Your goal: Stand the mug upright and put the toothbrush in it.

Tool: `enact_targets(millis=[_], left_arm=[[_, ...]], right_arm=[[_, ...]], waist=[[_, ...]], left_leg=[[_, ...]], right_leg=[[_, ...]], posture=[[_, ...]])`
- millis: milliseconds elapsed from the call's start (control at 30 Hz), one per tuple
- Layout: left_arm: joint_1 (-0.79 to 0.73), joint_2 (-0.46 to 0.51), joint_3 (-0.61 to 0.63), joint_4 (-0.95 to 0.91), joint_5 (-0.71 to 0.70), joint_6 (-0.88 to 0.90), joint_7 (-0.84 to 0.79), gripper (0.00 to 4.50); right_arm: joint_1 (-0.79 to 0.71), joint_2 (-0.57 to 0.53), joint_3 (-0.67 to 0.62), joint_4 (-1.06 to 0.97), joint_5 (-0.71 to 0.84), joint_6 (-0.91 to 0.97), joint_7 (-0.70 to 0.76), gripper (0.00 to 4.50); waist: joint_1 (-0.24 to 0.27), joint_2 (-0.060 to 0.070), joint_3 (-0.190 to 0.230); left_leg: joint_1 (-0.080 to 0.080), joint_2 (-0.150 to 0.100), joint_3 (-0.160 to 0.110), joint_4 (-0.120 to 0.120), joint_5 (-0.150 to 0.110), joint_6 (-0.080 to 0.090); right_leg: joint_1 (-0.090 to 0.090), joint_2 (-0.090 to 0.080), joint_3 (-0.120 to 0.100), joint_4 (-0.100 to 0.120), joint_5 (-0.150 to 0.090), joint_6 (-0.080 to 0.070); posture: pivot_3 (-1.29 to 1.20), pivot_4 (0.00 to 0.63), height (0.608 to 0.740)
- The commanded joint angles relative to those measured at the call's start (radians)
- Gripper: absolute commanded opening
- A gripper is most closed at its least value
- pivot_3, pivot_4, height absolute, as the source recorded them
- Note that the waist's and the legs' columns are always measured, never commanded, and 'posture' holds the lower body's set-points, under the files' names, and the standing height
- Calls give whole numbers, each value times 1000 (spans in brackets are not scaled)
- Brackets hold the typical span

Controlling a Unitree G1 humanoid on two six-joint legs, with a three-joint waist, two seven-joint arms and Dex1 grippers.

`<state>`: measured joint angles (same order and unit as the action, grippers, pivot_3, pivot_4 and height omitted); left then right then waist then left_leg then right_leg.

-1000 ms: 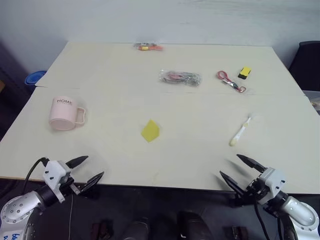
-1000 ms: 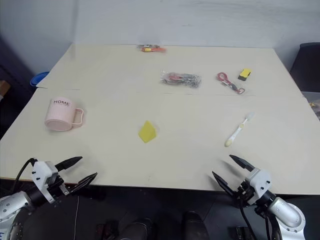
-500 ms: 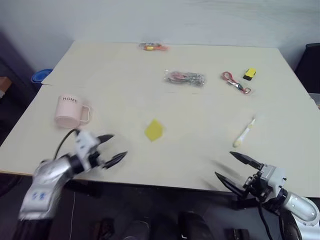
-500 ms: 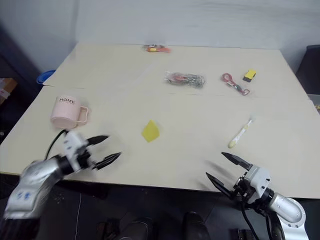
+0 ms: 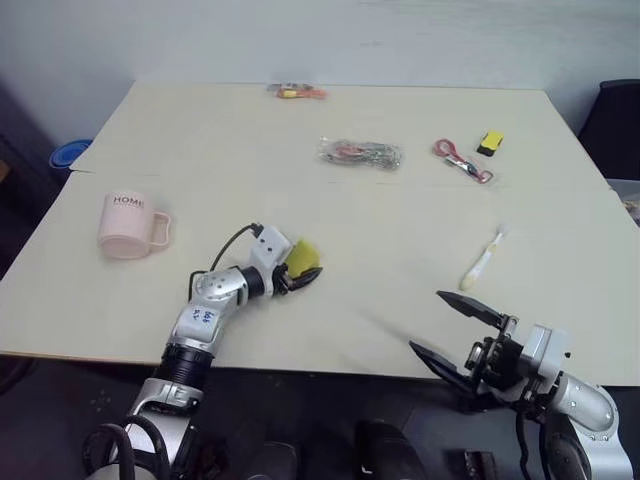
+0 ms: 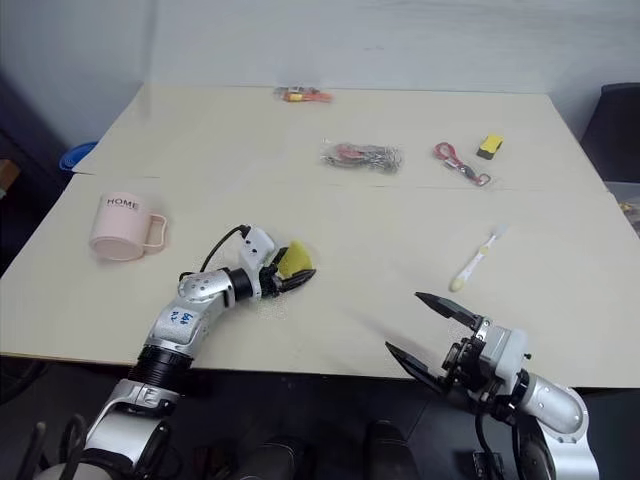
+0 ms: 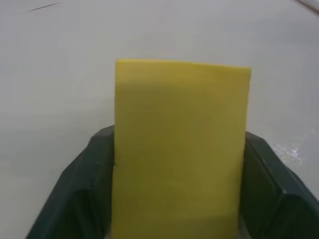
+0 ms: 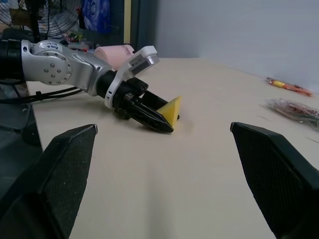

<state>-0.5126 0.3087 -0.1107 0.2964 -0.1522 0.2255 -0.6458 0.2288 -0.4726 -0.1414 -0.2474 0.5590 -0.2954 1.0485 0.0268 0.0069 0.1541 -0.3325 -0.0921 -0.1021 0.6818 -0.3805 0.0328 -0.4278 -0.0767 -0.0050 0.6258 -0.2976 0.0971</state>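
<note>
Pinches the wedge (image 5: 302, 256) with the left gripper (image 5: 300, 278), near the middle of the table (image 5: 200, 140) and toward its near edge: black fingers (image 7: 89, 189) pressed against both flat sides. Holds the right gripper (image 5: 426, 321) off the near edge toward the right corner, with its 2 fingers spread wide and nothing between them.

Finds the mug (image 5: 128, 226) by the left edge, handle toward the middle, apparently not upright; cannot tell whether on its side or mouth-down. Finds the toothbrush (image 5: 482, 261) near the right edge, well apart from the mug, just beyond the right gripper.

Judging the risks:
- Wastes the grip on a thing outside the task, leaving both task things untouched.
- May let the wedge slip or pivot, given smooth faces tapering to a thin edge.
- May roll the mug away when nudged, given a round, glossy wall; handle offers the only stop.
- May skid the toothbrush across the slick tabletop, given a slim, low handle hard to get under.

Reads the mug as a pale pink cylinder and the table as matte cream.
</note>
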Motion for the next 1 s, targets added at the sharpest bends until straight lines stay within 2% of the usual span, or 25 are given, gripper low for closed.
enact_targets(millis=[33,200,267,433,500,600,800,1000], left_arm=[[61,15,85,-68,-45,-32,16,2303],[301,50,356,-295,-136,-161,109,2237],[431,57,491,-367,-134,-139,212,2237],[620,38,736,-418,-153,-24,432,2237],[637,40,774,-408,-159,-5,470,2237],[569,124,826,-247,-134,10,524,2237],[434,243,854,-21,-162,0,522,2237],[399,282,820,57,-164,-37,462,4102]], right_arm=[[-34,19,21,31,4,-40,39,4500],[-117,30,80,61,25,-29,104,4500],[-156,33,108,53,43,-10,132,4500],[-240,45,162,65,40,31,157,4500],[-257,50,168,80,34,34,159,4500],[-290,46,174,121,19,50,164,4500],[-307,33,152,138,21,86,152,4500],[-283,26,128,124,14,99,124,4500]], waist=[[-3,0,0],[-21,0,0],[-27,0,0],[-6,0,0],[10,-1,1],[37,-3,0],[32,-5,-1],[-4,-5,-1]], left_leg=[[0,0,0,0,0,0],[-1,1,-2,-2,-2,-3],[-1,2,-3,-1,-2,-3],[-1,1,-4,0,-3,-2],[-1,0,-5,1,-3,-1],[0,-2,-8,2,-4,0],[0,-2,-9,1,-4,0],[-1,-2,-9,1,-5,0]], right_leg=[[0,0,0,0,0,0],[-7,5,6,2,0,0],[-8,5,7,1,0,0],[-7,6,8,1,0,0],[-5,5,8,1,0,0],[-1,4,6,-1,0,0],[-2,4,5,0,0,0],[-3,4,4,2,0,0]], posture=[[0,150,740],[0,150,740],[0,150,740],[0,150,740],[0,150,740],[0,150,740],[0,150,740],[0,150,740]])
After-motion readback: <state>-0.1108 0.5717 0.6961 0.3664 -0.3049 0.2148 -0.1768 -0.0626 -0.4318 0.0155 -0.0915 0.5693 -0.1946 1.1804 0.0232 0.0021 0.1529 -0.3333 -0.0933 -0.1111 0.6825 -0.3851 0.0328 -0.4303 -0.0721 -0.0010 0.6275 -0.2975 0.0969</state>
